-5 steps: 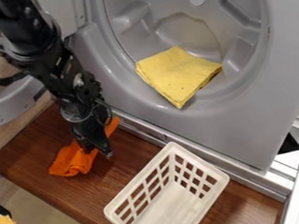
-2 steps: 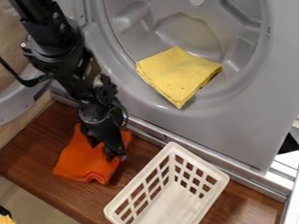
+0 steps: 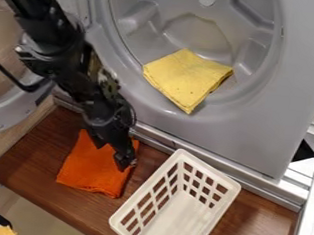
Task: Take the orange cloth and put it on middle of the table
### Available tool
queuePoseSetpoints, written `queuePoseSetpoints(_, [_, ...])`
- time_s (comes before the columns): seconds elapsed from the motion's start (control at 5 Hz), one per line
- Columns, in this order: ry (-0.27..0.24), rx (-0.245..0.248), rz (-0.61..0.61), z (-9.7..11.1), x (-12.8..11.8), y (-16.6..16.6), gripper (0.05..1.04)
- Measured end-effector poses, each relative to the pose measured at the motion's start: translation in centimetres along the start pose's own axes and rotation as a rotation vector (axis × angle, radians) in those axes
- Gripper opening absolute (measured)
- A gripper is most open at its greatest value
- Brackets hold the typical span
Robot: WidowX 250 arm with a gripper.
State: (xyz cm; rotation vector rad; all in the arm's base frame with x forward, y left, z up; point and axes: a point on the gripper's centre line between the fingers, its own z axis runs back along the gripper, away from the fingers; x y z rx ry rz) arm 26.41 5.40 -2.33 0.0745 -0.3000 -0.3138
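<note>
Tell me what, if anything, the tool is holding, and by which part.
Nothing: the tool is down at the orange cloth's picture-right side, but it is open and the cloth lies flat on the table.

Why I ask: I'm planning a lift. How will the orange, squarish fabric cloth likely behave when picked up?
The cloth looks thin and soft-edged, so it will probably droop or fold. It seems light for its spread, being flat fabric, and unlikely to roll.

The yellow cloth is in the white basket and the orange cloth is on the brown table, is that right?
No, the camera view shows the yellow cloth on the grey machine, not in the white basket. The orange cloth is on the brown table, as you said.
</note>
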Motion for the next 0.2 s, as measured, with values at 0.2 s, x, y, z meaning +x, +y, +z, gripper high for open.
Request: queuePoseSetpoints(0.2, [-0.014, 0.005, -0.032, 2.18, 0.62, -0.15, 1.001])
